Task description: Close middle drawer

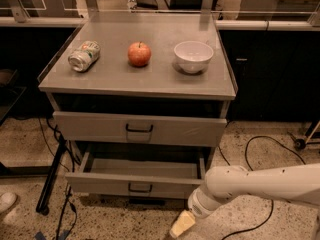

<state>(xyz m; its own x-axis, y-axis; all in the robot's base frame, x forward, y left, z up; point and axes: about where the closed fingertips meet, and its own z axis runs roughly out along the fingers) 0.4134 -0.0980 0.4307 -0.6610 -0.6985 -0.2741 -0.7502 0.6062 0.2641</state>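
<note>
The middle drawer (100, 183) is a wide grey metal drawer with a small dark wire handle (140, 188). It stands partly open below the upper drawer (90, 126), and its inside shows empty. My gripper (182, 224) is low at the bottom of the view, just below the drawer front's right end. The white arm (260, 184) reaches in from the right. I cannot tell whether the gripper touches the drawer front. The lowest drawer is hidden.
On the cabinet top (150, 84) lie a tipped can (83, 55), a red apple (139, 54) and a white bowl (193, 56). Black cables (250, 149) run over the speckled floor. A dark stand leg (52, 179) is at the left.
</note>
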